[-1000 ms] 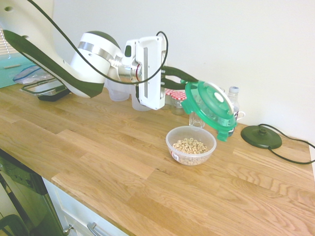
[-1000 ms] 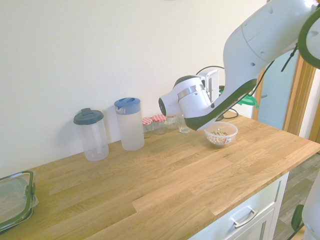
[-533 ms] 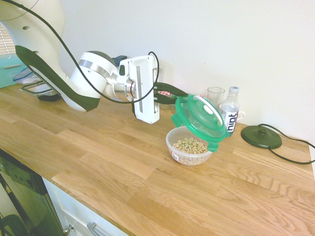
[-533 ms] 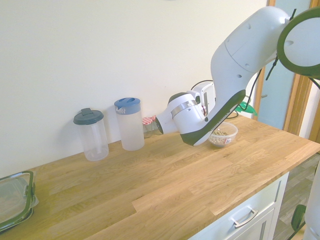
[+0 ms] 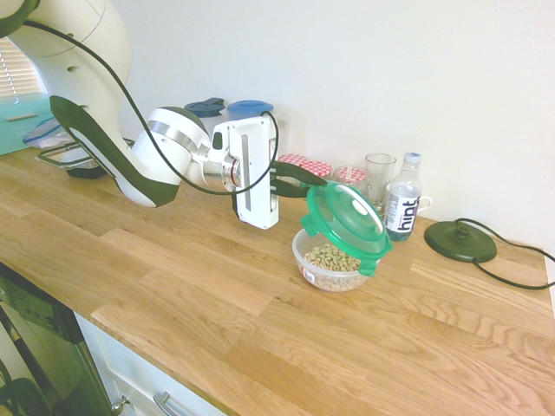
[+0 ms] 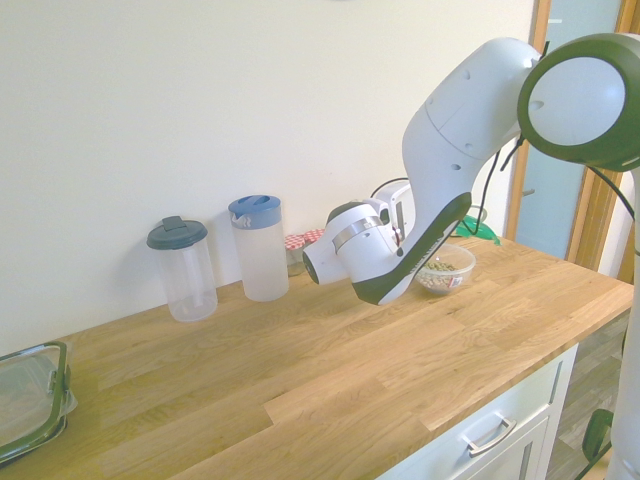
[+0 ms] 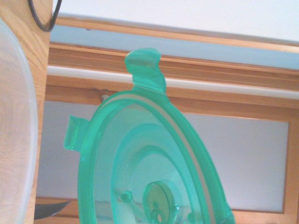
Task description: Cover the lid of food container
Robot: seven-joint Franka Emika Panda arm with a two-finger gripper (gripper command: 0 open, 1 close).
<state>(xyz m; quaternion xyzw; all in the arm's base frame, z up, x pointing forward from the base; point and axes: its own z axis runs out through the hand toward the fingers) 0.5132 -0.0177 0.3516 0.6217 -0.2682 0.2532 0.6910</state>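
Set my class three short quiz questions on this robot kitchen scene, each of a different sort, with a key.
1. True or false: the round green plastic lid with side tabs lies flat and sealed on the round clear plastic bowl.

2. Multiple choice: what does the bowl hold?
A) red berries
B) small pale cereal rings
C) plain water

3. Fill in the blank: the robot's two-finger gripper is shut on the edge of the green ____.

Key: 1 false (it is tilted above the bowl); 2 B; 3 lid.
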